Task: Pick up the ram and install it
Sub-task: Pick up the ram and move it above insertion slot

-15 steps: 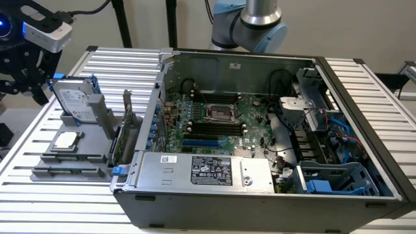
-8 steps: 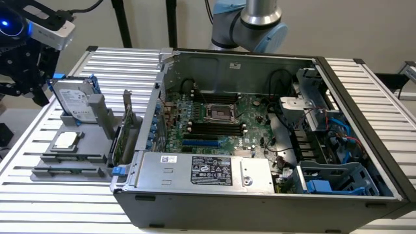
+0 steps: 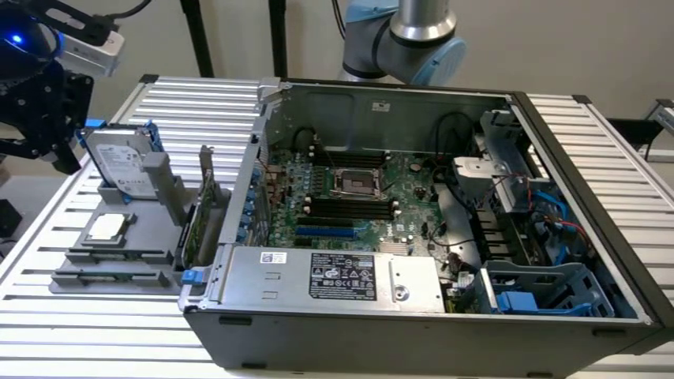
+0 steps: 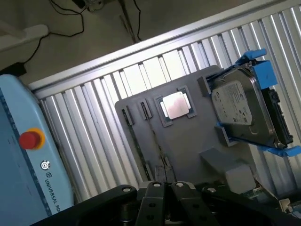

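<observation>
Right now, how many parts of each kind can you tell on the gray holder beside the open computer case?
Hard drive: 1
Processor chip: 1
Green expansion card: 1
Ram stick: 2
Total: 5

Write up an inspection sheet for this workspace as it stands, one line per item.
surface: ribbed metal table carrying an open computer case and a gray holder.
job's things: ram, probably the two thin strips on edge in the holder slots, untouched; black memory slots on the motherboard.
clutter: hard drive with blue rails, processor chip and expansion card, all on the holder.
grippers: gripper shut, holding nothing, above the holder.
cables: blue and red leads inside the case; black cables on the floor.
surroundings: pendant with a red button; arm's base behind the case.
</observation>
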Tool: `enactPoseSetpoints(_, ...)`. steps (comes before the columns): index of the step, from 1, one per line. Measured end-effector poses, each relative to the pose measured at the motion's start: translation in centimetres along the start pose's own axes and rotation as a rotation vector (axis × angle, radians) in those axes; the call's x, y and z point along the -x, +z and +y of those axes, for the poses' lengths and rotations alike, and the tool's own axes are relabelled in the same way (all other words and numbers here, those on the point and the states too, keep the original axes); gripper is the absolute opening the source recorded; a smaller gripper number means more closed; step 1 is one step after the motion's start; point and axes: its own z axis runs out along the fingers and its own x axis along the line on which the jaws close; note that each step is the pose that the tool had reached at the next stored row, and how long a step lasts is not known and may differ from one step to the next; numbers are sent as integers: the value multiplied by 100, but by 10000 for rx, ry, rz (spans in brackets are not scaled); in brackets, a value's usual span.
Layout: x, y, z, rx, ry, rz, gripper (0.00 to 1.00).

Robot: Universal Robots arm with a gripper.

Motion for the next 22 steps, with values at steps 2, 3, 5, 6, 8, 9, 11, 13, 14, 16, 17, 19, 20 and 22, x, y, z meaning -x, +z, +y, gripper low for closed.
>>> enactPoseSetpoints(2, 0, 7, 0, -8, -359, 16, 11)
enactPoseSetpoints(3, 0, 10, -1, -12, -538, 26, 11)
enactPoseSetpoints(5, 0, 16, -1, -19, -903, 45, 11)
enactPoseSetpoints(6, 0, 20, -1, -23, -1083, 53, 11)
enactPoseSetpoints(8, 1, 26, -1, -30, -1441, 71, 11)
enactPoseSetpoints(9, 1, 29, -1, -34, -1622, 80, 11)
enactPoseSetpoints(11, 1, 34, -2, -42, -1997, 99, 11)
enactPoseSetpoints(13, 1, 37, -2, -48, -2344, 116, 11)
enactPoseSetpoints(14, 0, 39, -2, -51, -2493, 123, 11)
enactPoseSetpoints(16, -8, 43, -3, -57, -2685, 130, 11)
enactPoseSetpoints(17, -16, 43, -5, -57, -2752, 136, 11)
enactPoseSetpoints(19, -48, 45, -10, -59, -2846, 140, 11)
enactPoseSetpoints(20, -69, 46, -15, -60, -2878, 142, 11)
enactPoseSetpoints(22, -113, 49, -24, -61, -2939, 143, 11)
